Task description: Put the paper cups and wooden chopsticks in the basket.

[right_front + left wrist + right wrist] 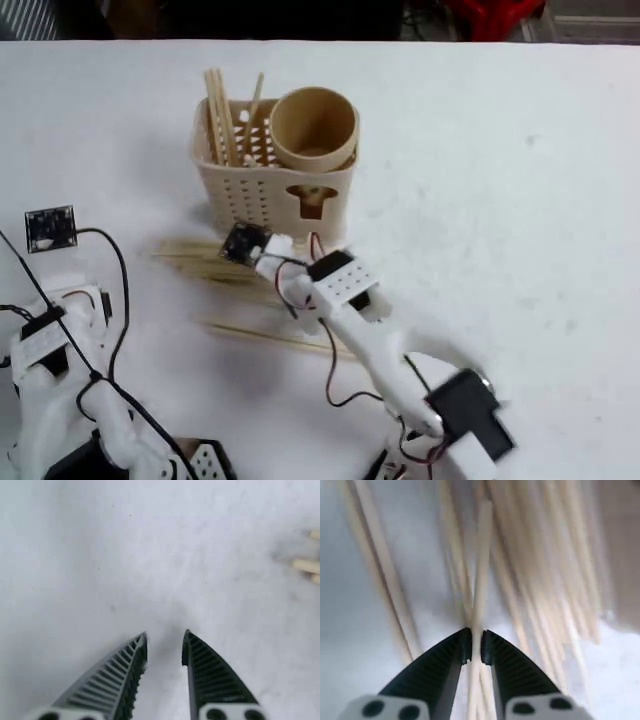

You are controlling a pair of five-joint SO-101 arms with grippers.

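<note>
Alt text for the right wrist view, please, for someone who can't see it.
The right gripper has its jaws pinched on one wooden chopstick. More chopsticks lie loose on the white table around it.

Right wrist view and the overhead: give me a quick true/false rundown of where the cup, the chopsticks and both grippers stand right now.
1. A paper cup sits inside the basket. True.
2. Every chopstick is already in the basket. False: loose chopsticks lie on the table in front of it.
3. The right gripper is closed on a chopstick, one finger on each side. True.
4. The left gripper holds a cup. False: it is open and empty over bare table.
5. The basket lies tipped on its side. False: it stands upright, with upright chopsticks in it.
</note>
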